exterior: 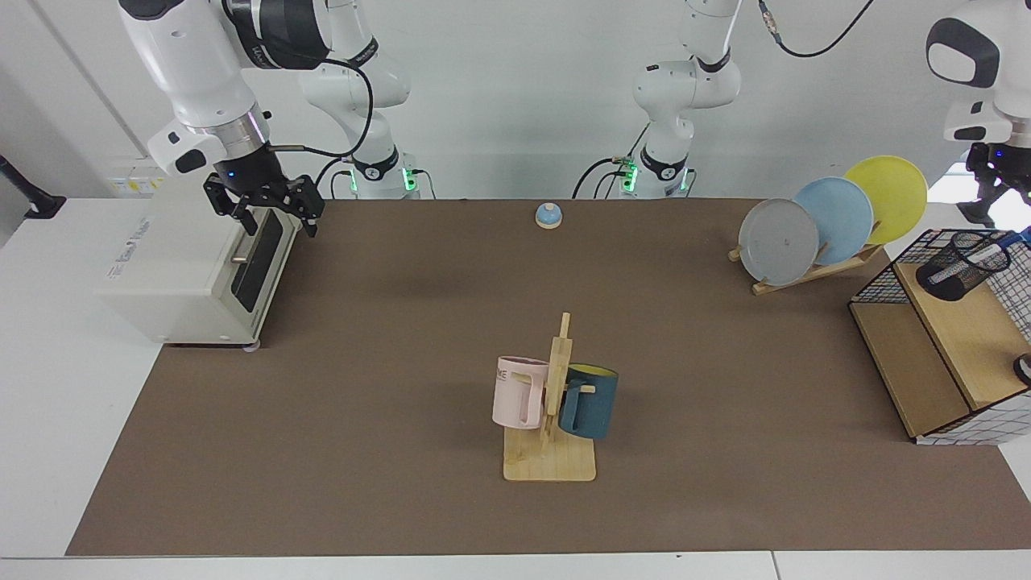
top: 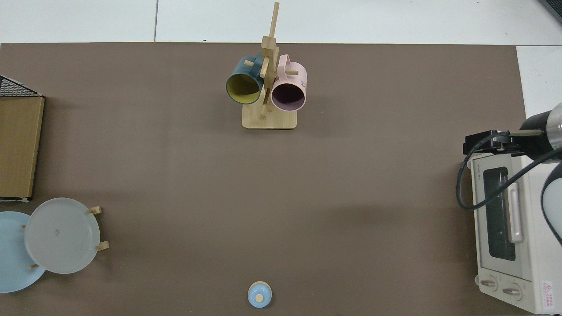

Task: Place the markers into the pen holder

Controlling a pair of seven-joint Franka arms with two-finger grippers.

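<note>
Below the left pincer (exterior: pixel 999 187), state unclear, marker (exterior: pixel 970 262) leaning in pen holder (exterior: pixel 955 275).

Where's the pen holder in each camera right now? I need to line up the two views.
Facing view: the pen holder stands at the far right on the wooden shelf of the wire basket, with the marker leaning inside it.
Top view: the pen holder is not in it; only the basket's corner and shelf show at the left edge.
Shared landmark: the grey plate on the rack beside the basket.
</note>
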